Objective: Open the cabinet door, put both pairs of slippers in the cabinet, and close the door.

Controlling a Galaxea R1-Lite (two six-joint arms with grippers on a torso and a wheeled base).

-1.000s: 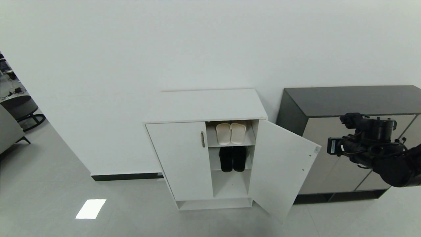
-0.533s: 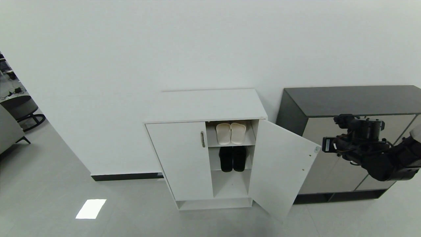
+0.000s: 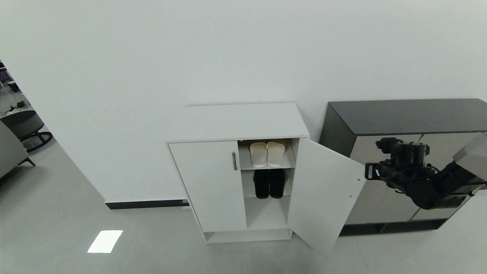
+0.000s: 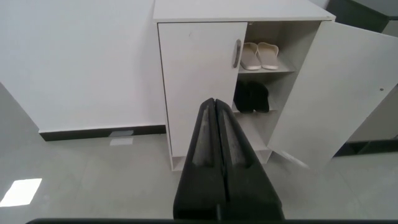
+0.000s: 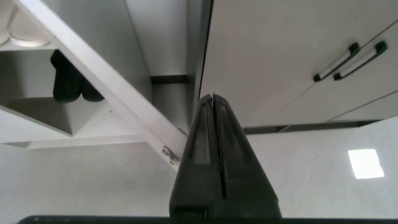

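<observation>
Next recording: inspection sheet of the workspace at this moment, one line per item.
Surface: grey floor with a light patch.
Job's things: cabinet, right door open, left door shut; white slippers on top shelf, black slippers on the shelf below.
Clutter: nothing seen.
Grippers: left gripper shut, empty, facing the cabinet; right gripper shut, empty, by the open door's edge.
Cables: wires on the floor, far left.
Surroundings: white wall; dark sideboard right of cabinet.

- White cabinet (image 3: 243, 121): right door (image 3: 323, 194) swung wide open, left door (image 3: 209, 186) closed.
- Cream slippers (image 3: 267, 154): side by side on the top shelf.
- Black slippers (image 3: 269, 183): on the shelf below.
</observation>
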